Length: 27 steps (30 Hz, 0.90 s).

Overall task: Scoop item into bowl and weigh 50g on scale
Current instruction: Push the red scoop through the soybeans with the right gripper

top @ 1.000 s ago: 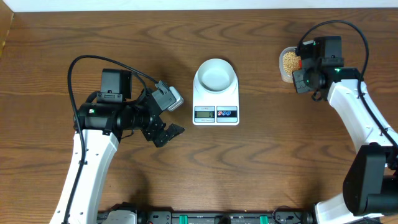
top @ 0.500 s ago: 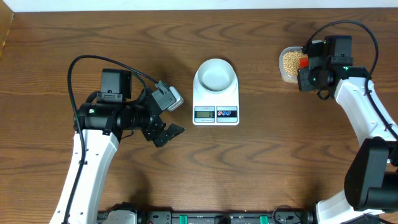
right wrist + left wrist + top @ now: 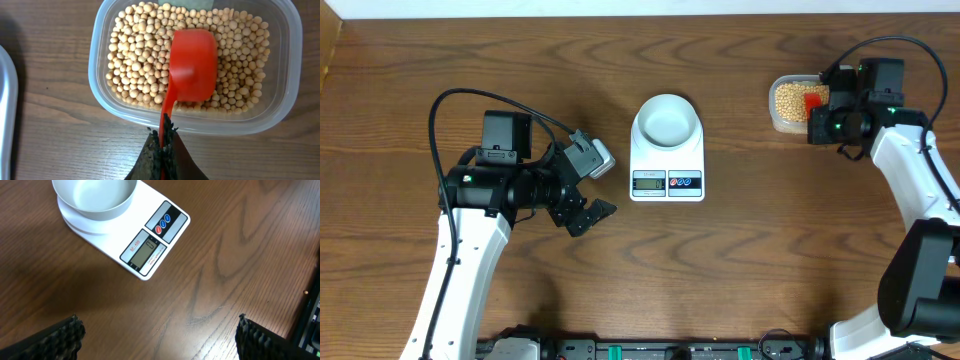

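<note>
Right gripper point(image 3: 162, 142) clamped on the red scoop point(image 3: 192, 65) handle
Scoop head over beans point(image 3: 135, 60) in the clear tub point(image 3: 280, 117), just ahead of the pinch; left gripper point(image 3: 160, 332) spread wide

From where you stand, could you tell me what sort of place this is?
Probably a robotics test bench, not a kitchen: robot arms at a wooden table, with a scale, a bowl and a tub of beans.
</note>
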{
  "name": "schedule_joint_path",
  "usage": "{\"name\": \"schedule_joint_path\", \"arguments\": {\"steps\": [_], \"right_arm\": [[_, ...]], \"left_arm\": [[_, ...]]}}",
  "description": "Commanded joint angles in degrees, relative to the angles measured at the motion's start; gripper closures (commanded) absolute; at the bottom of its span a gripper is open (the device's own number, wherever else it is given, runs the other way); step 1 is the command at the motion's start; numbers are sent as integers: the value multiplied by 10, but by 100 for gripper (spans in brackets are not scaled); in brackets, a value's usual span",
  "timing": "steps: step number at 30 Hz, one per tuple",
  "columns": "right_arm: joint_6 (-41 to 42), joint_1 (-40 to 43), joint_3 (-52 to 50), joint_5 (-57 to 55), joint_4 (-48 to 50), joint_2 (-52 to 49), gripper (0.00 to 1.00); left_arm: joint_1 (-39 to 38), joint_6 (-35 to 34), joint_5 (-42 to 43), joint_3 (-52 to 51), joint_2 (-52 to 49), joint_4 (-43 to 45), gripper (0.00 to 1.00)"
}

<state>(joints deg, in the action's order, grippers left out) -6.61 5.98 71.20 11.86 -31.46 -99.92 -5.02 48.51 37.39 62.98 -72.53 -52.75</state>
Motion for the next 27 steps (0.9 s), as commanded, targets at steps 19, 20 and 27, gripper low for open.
{"name": "schedule_joint_path", "arguments": {"steps": [19, 20, 27], "right_arm": [[50, 45, 3, 95, -4, -14, 99], [55, 45, 3, 95, -4, -14, 99], [85, 49, 3, 95, -3, -14, 99]], "left_arm": [[2, 9, 3, 14, 6, -3, 1], [2, 9, 3, 14, 6, -3, 1], [2, 9, 3, 14, 6, -3, 1]]}}
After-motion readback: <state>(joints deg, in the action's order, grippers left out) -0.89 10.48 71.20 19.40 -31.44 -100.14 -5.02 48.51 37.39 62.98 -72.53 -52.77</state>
